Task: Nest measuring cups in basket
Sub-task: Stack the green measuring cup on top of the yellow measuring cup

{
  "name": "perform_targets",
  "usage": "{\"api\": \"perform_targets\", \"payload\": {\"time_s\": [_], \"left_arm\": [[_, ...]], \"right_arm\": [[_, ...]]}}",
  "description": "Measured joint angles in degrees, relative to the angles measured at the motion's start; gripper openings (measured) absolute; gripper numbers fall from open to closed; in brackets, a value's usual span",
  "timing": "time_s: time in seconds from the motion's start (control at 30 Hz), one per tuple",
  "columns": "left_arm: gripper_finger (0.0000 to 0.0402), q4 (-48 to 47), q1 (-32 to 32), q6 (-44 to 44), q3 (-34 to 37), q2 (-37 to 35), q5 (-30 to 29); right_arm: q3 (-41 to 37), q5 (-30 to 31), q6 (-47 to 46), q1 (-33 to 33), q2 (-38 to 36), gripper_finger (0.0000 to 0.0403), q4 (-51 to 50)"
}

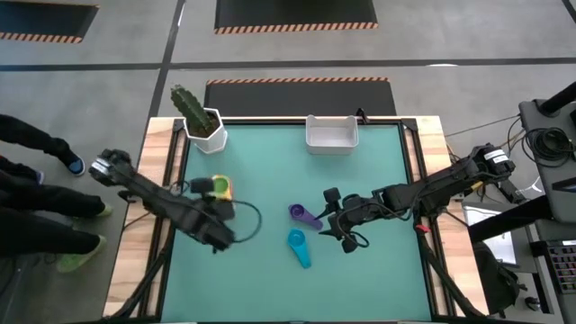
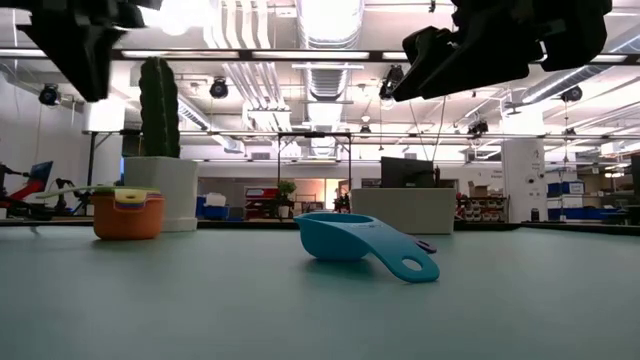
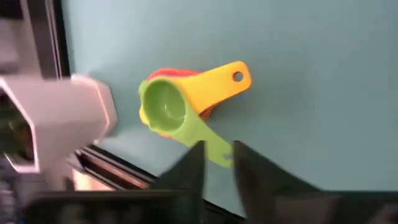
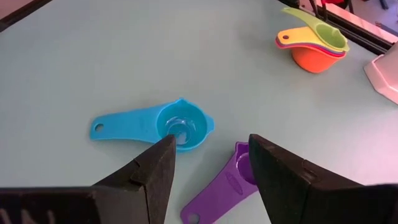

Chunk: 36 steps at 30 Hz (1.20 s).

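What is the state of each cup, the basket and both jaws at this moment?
Nested stack: upright on the mat, orange cup at the bottom, green cup on top.
Teal cup: alone on the mat, upright, not nested.
Purple cup: alone on the mat beside the teal cup.
Basket: no cups visible inside.
Left gripper: jaws narrowly apart well above the green handle.
Right gripper: jaws open, holding nothing.

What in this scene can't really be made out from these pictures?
- Inside of the basket: too small in the high view; in the low view its wall hides it.
- Lower cups in the stack: the green cup and yellow cup cover them.
- Purple cup: the right claw partly hides its bowl.
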<state>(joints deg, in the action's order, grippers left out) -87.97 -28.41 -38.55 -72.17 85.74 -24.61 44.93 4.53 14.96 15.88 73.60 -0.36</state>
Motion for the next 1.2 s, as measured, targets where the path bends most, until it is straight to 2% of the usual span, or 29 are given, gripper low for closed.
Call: {"api": "perform_targets", "payload": {"time_s": [0.07, 0.27, 0.57, 0.83, 1.03, 1.2], "left_arm": [[0.0014, 0.61, -1.41, -6.24, 2.88, -4.34, -0.17], [0.0002, 4.74, -3.66, -20.33, 15.11, -15.23, -0.45], [0.0, 7.63, -3.45, -30.87, 28.8, -21.13, 0.66], [0.0, 10.06, -1.68, -39.77, 30.82, -20.84, 0.72], [0.0, 10.99, 0.32, -49.79, 30.93, -19.68, -1.7], [0.0, 11.01, 2.44, -52.43, 30.65, -16.55, -3.22]], "right_arm": [[0.0, 0.0, 0.0, 0.0, 0.0, 0.0189, 0.07], [-0.04, 0.0, -1.3, 0.0, 0.0, 0.0189, 0.18], [0.44, 0.25, -4.52, -0.02, 0.0, 0.0189, 1.33], [2.75, 3.04, -2.95, -0.21, 0.0, 0.0179, 1.52], [4.05, 3.02, 0.01, -0.33, 0.0, 0.0144, 1.3], [4.24, 3.02, 1.38, -0.32, 0.0, 0.0113, 1.27]]}}
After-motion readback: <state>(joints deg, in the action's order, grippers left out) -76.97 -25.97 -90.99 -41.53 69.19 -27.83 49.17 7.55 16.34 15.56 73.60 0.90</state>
